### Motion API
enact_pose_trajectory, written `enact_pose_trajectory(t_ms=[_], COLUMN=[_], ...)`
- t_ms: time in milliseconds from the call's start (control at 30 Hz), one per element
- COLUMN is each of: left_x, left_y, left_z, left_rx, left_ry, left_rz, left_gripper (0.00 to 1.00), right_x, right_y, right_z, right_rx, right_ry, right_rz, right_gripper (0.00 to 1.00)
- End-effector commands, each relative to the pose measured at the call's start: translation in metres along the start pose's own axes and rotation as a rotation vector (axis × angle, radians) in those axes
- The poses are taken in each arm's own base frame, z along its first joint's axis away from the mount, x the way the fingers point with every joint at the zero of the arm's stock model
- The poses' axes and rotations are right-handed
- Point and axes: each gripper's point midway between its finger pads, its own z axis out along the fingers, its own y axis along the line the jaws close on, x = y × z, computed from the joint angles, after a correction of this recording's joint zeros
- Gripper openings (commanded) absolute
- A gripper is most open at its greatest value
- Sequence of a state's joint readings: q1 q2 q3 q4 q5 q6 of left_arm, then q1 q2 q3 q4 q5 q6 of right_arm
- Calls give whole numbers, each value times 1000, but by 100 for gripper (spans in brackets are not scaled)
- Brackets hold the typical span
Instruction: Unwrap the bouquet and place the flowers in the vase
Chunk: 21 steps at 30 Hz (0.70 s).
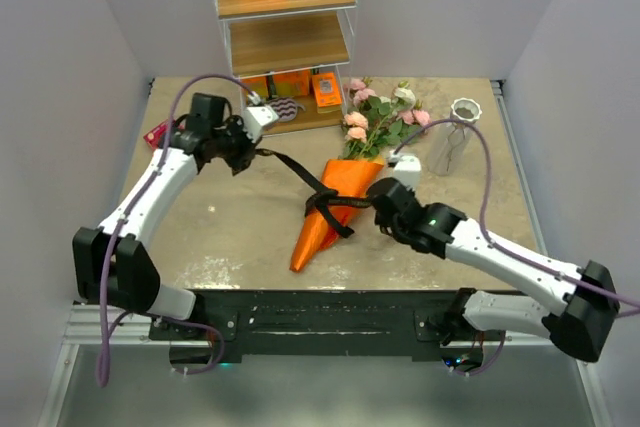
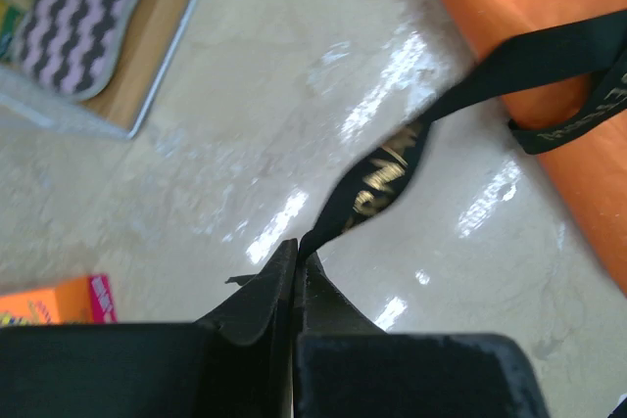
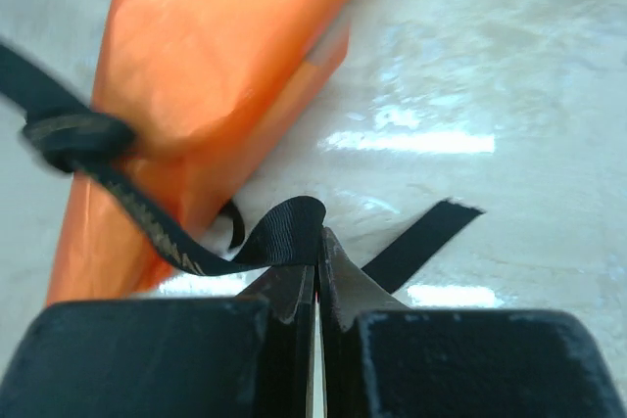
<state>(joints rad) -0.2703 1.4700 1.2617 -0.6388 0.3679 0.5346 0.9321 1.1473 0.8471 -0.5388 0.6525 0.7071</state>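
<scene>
Left claw (image 2: 297, 254) and right claw (image 3: 316, 247) each pinch shut on an end of the ribbon (image 2: 377, 183), limp and slick. It ties the bouquet (image 1: 335, 209), lying left of the vase (image 1: 457, 137). The bouquet looks light and likely to slide.

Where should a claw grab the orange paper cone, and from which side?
Probably the paper cone near its pointed tip, from above, jaws across it: it lies flat, narrowest at that near end, clear of the ribbon and flowers.
</scene>
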Motion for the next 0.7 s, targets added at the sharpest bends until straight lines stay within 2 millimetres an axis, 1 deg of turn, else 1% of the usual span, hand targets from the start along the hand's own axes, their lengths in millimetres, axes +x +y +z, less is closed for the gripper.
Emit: enact_pose_trajectory(t_ms=[0, 33, 67, 100, 133, 167, 200, 233, 267, 333, 367, 433, 467, 500, 533, 567, 600, 633, 667], left_x=[30, 36, 43, 51, 59, 65, 71, 82, 86, 103, 107, 125, 128, 135, 135, 136, 132, 126, 123], left_y=[26, 27, 29, 36, 37, 38, 42, 48, 52, 67, 77, 93, 99, 103, 103, 98, 94, 90, 82], left_z=[-41, -49, -54, -61, -68, -71, -75, -81, -85, -96, -100, -112, -115, -120, -121, -121, -121, -122, -123], left_rx=[-91, -107, -120, -148, -171, -184, -206, -240, -266, -341, -383, -451, -475, -490, -484, -464, -441, -421, -387], left_ry=[9, 9, 17, 26, 38, 46, 62, 78, 87, 129, 133, 172, 174, 182, 178, 183, 168, 147, 140], left_rz=[-96, -91, -98, -111, -104, -105, -109, -122, -127, -158, -167, -203, -211, -226, -215, -217, -199, -182, -176], left_gripper=[0, 0, 0, 0, 0, 0, 0, 0, 0, 0, 0, 0, 0, 0, 9, 23, 97, 100, 99], right_x=[-29, -30, -37, -41, -38, -45, -47, -45, -50, -51, -55, -57, -60, -61, -61, -61, -61, -60, -62], right_y=[-64, -77, -91, -101, -109, -114, -116, -124, -128, -142, -149, -157, -165, -169, -172, -175, -176, -175, -175], right_z=[-8, -12, -13, -15, -19, -21, -23, -27, -30, -36, -40, -44, -47, -48, -48, -48, -47, -46, -47], right_rx=[162, 195, 236, 275, 308, 327, 343, 379, 401, 464, 485, 509, 539, 554, 567, 573, 574, 576, 572], right_ry=[-2, -1, -12, -26, -10, -21, -25, -19, -28, -34, -44, -48, -58, -59, -57, -53, -44, -33, -33], right_rz=[201, 215, 239, 249, 244, 259, 276, 265, 275, 274, 287, 276, 285, 276, 270, 273, 260, 254, 260], right_gripper=[0, 0, 0, 0, 0, 0, 0, 0, 0, 0, 0, 0, 1, 4, 14, 49, 68, 79, 93])
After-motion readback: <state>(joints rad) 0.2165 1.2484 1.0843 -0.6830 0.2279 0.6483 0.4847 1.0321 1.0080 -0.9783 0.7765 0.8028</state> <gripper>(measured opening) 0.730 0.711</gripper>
